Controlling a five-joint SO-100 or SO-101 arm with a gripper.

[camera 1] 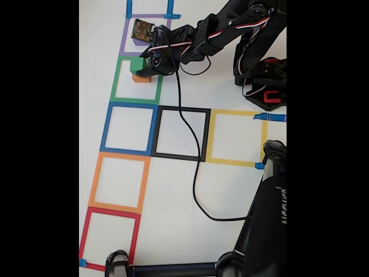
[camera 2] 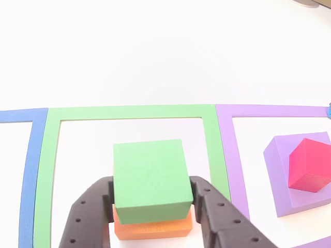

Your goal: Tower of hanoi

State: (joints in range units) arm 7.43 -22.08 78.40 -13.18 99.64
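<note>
A white worktop (camera 1: 173, 190) carries hollow tape squares: red, orange, blue, black and yellow nearer in the fixed view, then the green tape square (camera 1: 118, 81) and the purple tape square (camera 1: 124, 40) farthest. The black arm (camera 1: 230, 29) reaches low over the green square. Its fingers (camera 2: 88, 217) pinch the green block (camera 2: 150, 178), just above the orange block (camera 2: 155, 227). The red block (camera 2: 309, 166) sits on the purple block (camera 2: 282, 199) in the purple square.
</note>
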